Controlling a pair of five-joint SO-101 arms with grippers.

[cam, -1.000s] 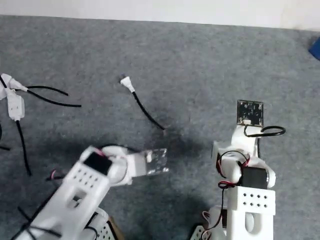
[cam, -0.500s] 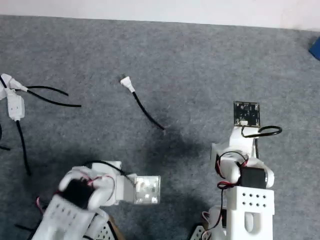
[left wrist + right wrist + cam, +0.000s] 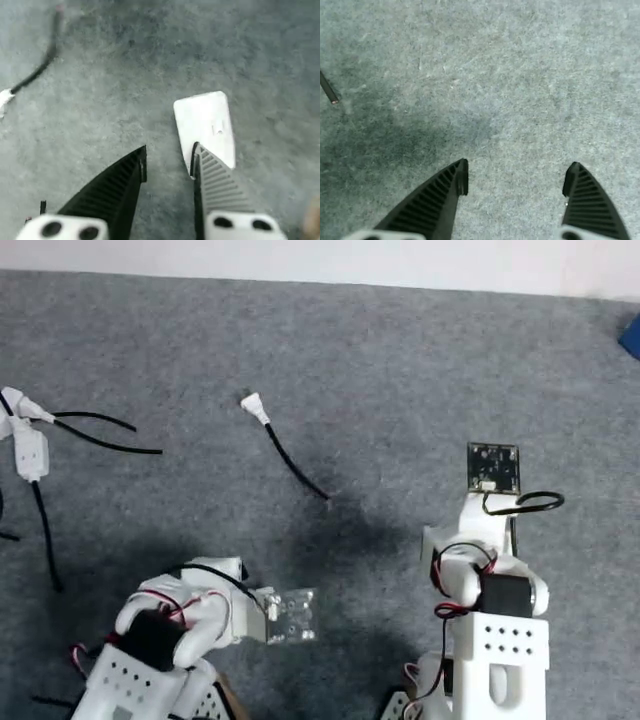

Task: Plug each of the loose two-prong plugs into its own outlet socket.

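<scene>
Loose plug [image 3: 250, 402]: it's lying flat on the grey mat [image 3: 420, 350], out in the open, and nothing is touching it.
Cord [image 3: 292, 465]: it's trailing from the plug back toward the arms, with its far end lying free.
Sockets [image 3: 30, 452]: these are white pieces with their own black leads, sitting at the far left edge, well apart from the plug. They're too small to tell which openings are free.
Left gripper [image 3: 168, 161]: it's hanging low over bare mat near its own base, with its fingers parted by a narrow gap and gripping nothing.
Right gripper [image 3: 516, 181]: its jaws are spreading wide over the mat and carrying nothing, and the cord's end [image 3: 330, 94] is just peeking in at the side.
Grab risk: the plug is looking small and low, so closing fingers could be scraping the mat or pinching the cord instead — and the prongs would be pointing any which way.
Drag risk: the cord is lying loose, so a nudge on the way in could be sliding the plug aside.
Push risk: the sockets are looking unanchored — pressing a plug in without the other arm bracing could be shoving the socket along the mat.
</scene>
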